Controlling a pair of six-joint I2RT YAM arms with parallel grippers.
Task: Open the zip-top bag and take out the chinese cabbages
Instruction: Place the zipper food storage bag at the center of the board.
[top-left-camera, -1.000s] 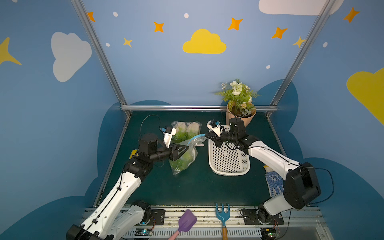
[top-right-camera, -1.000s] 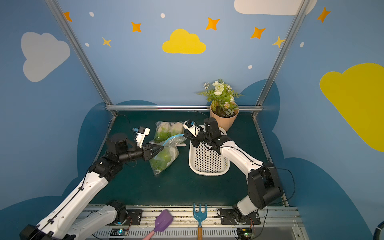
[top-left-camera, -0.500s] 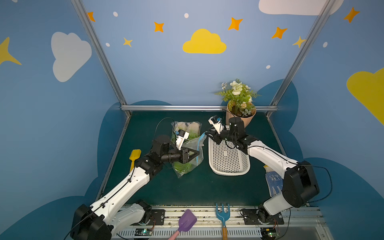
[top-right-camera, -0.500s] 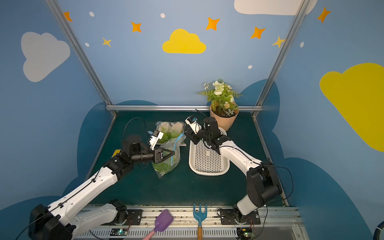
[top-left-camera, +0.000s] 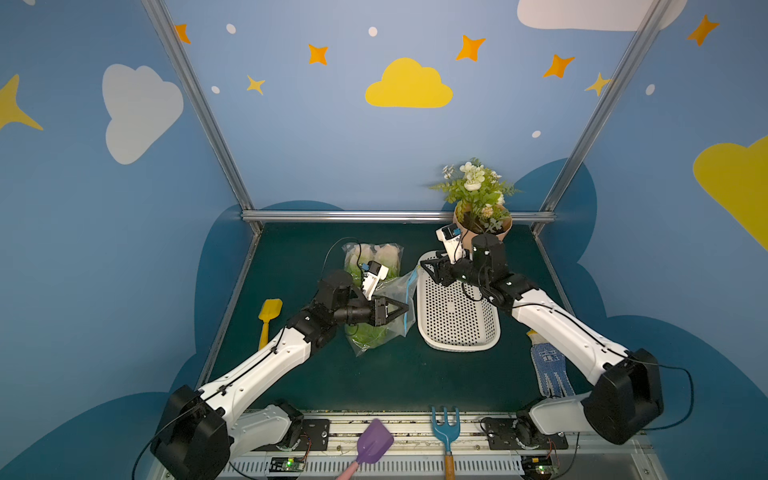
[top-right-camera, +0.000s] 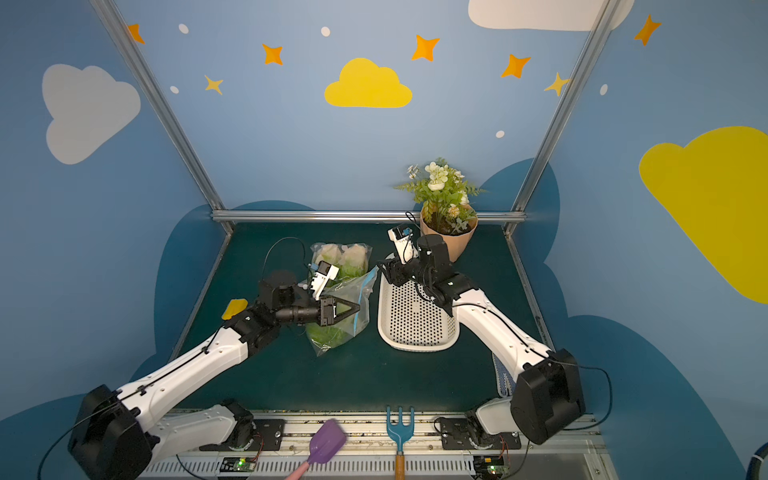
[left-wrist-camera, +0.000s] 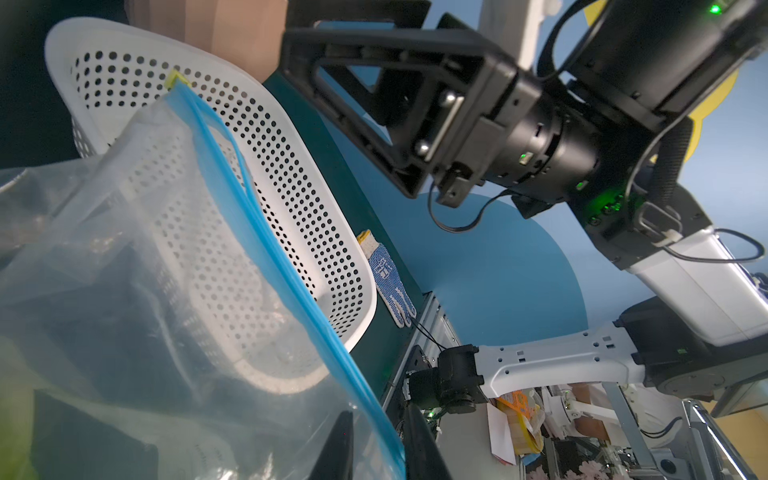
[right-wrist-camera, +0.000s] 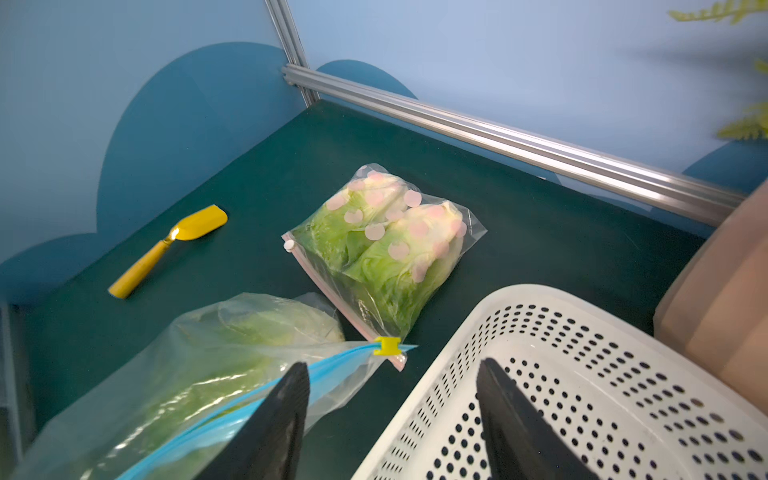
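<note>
Blue marks your seam: the blue zip track (left-wrist-camera: 266, 249) of the clear plastic zip-top bag (top-left-camera: 392, 293), which your left end effector (top-left-camera: 404, 309) holds clenched near the track's 6 o'clock end, with the bag's lower corner down by the dark green counter (top-left-camera: 374, 382). Your right end effector (right-wrist-camera: 392, 368) is released, jaws wide, over the 12 o'clock end of the white perforated plastic basket (top-left-camera: 457, 320). It is the nearer arm to the small yellow slider (right-wrist-camera: 387, 345), just at its 9 o'clock. The track's long axis runs 12 to 6, and the mouth faces 3 o'clock toward the basket. One pale green cabbage head (top-left-camera: 368, 332) sags at the left end effector's 7 o'clock, its axis unclear. Two more lie in a pink-dotted clear bag (right-wrist-camera: 386, 241) at 12 o'clock, long axes 12 to 6, whitish stems rearward. I judge the right jaws must next take the slider-side lip.
</note>
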